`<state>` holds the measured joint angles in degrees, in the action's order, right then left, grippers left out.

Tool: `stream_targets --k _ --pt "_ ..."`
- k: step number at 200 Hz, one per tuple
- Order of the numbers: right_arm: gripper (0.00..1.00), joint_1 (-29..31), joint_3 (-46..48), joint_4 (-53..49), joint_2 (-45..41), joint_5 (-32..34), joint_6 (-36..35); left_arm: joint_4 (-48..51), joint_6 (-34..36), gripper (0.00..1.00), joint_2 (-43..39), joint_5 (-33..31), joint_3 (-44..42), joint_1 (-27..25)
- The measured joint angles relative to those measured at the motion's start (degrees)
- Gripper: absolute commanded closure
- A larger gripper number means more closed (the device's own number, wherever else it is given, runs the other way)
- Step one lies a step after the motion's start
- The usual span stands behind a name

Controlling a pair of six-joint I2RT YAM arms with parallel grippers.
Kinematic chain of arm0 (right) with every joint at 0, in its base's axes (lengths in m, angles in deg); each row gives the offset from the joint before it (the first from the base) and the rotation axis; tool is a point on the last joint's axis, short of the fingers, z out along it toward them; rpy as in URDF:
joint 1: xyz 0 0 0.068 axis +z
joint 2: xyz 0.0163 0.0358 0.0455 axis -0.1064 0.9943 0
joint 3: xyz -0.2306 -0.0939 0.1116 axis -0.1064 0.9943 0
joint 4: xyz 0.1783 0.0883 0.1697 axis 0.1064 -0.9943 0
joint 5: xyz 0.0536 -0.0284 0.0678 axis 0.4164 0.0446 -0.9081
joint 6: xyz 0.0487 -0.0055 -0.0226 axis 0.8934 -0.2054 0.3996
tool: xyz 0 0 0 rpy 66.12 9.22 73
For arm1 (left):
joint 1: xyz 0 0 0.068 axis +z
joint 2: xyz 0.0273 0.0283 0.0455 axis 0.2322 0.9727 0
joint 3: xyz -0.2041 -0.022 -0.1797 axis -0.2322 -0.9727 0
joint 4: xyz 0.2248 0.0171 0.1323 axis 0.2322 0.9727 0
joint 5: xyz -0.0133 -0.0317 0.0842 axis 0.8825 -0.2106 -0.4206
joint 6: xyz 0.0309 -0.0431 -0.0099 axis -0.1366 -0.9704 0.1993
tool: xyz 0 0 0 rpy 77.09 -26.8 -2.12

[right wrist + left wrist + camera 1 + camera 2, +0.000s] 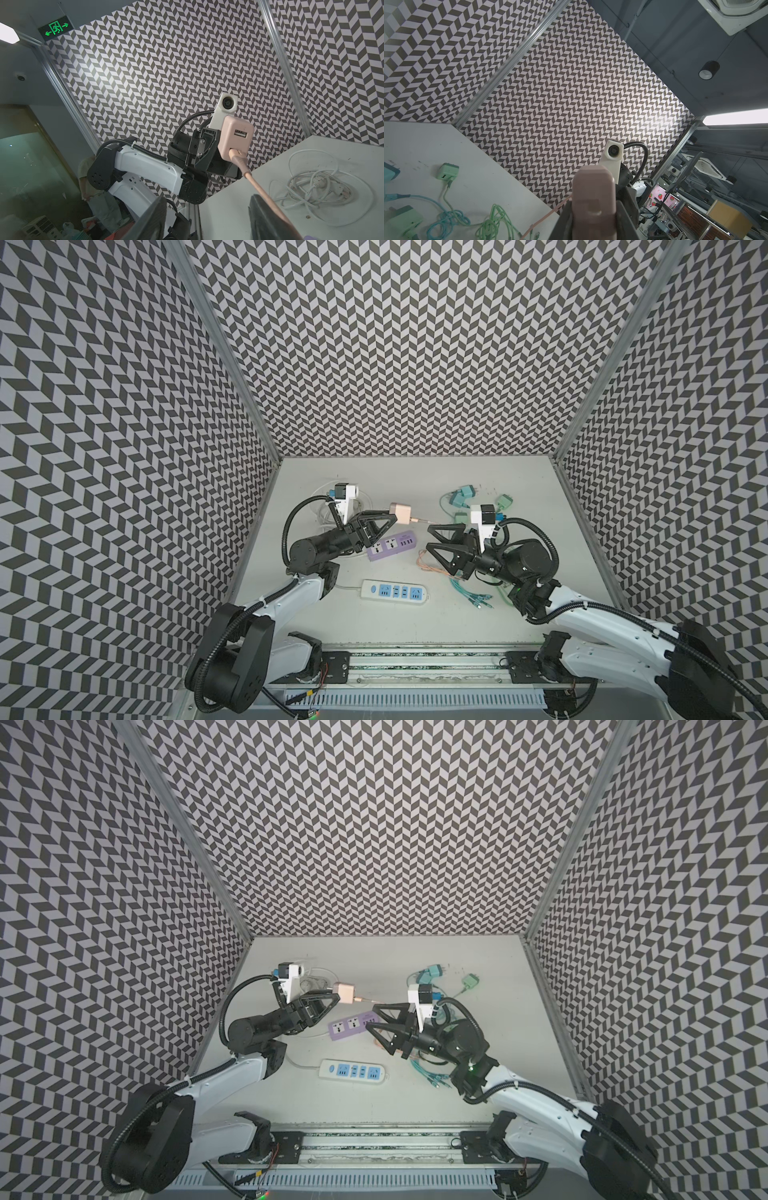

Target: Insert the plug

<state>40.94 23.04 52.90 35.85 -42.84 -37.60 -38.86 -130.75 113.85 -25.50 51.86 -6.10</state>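
1. Nearest the lens in the right wrist view is the right gripper (208,197). Its jaws stand well apart and clamp nothing, and the pink cable (255,185) lies along the outer side of one finger (268,216).
2. Follow that cable ahead of the claw: its USB plug (235,154) sits in the lower port of the pink USB charger (235,137), and the upper port (241,133) is empty. I cannot tell whether the plug is fully home.
3. The left gripper (390,517) is clamped tight on the charger's rear end. It holds the charger in the air with the port face turned toward the right claw.
4. Here is the relation that matters: the two claws are nose to nose with the plug between them. The plug's long axis runs straight from the right fingertips into the port.
5. My read is that the right arm is the nearer one for the cable. Any seating push should travel along that axis toward the left claw, since a sideways load would lever the plug.
6. If socketing the charger comes next, the purple power strip (390,545) lies on the table below the left claw.
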Motion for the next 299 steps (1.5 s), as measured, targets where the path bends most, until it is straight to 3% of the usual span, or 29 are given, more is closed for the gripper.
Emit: stream_targets --k 60,118,233,299 --pt "0.38 0.0 -2.5 0.9 4.5 -1.4 1.4 -1.3 -1.3 1.0 0.2 -0.9 -0.3 -0.4" --pt "0.39 0.0 -6.3 2.8 7.8 -2.7 2.0 -0.2 1.9 1.0 -2.4 -2.1 -0.3 -1.2" --pt "0.42 0.0 -10.1 8.1 13.2 -4.5 4.4 19.1 15.5 1.0 -11.6 -6.1 -0.2 -3.8" --pt "0.51 -0.4 -11.5 8.1 15.3 -5.1 5.0 25.6 20.6 1.0 -13.7 -7.7 0.3 -4.6"
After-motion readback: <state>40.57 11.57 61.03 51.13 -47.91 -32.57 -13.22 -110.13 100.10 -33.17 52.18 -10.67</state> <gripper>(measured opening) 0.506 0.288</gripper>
